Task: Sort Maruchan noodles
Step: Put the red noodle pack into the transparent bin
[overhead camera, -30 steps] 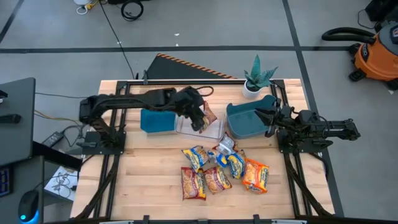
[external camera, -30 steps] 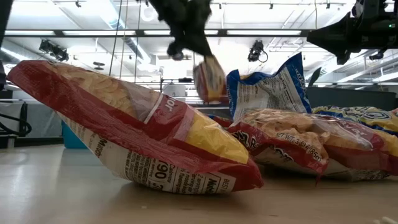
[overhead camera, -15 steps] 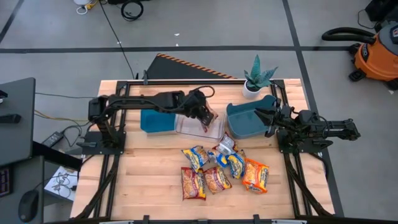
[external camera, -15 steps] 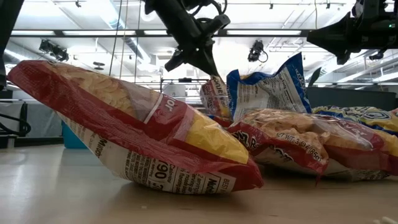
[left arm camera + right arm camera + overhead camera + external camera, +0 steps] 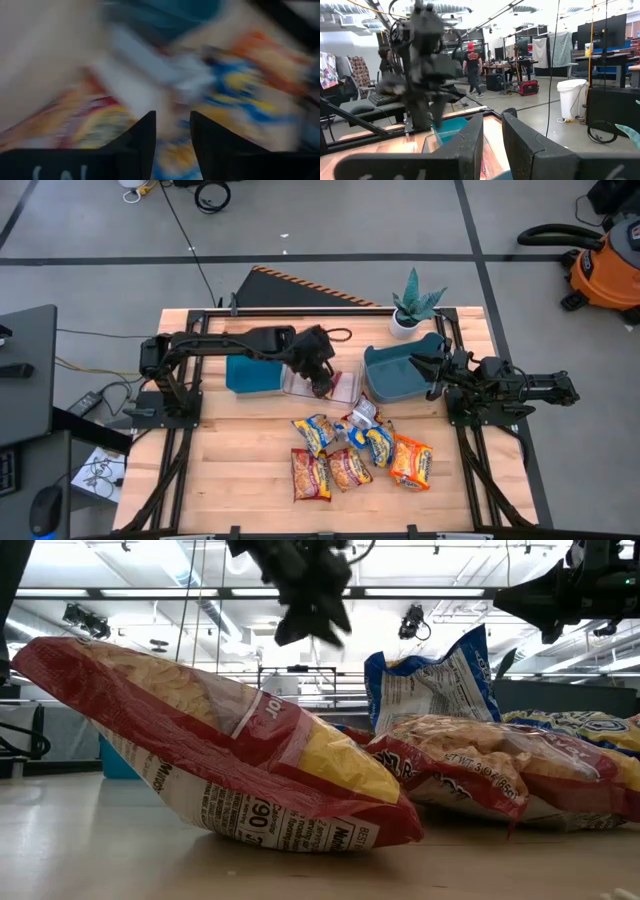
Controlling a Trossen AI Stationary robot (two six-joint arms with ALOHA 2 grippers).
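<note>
Maroon wrapper shows in the clear bin (image 5: pixel 325 385) at the middle of the desk (image 5: pixel 230 470): the packet (image 5: pixel 340 379) that hung pinched in the left pincer (image 5: pixel 320 383) a second ago now lies below it, with nothing between the fingers in the low view. In the left wrist view the two dark fingers (image 5: pixel 145 132) stand apart with a gap between them, so the pincer has let go. That puts one red packet in its bin, between the blue bin (image 5: pixel 250 373) at about nine o'clock of it and the teal bin (image 5: pixel 400 375) at three o'clock.

Six or so noodle packets (image 5: pixel 355 450) lie unsorted in a heap toward six o'clock from the bins: red ones (image 5: pixel 310 475), blue-and-yellow ones (image 5: pixel 378 444) and an orange one (image 5: pixel 410 463) at the heap's right edge. My reading is that the left arm is free to fetch the next.

The right pincer (image 5: pixel 418 364) waits at the teal bin's right rim, fingers a little parted around nothing.
</note>
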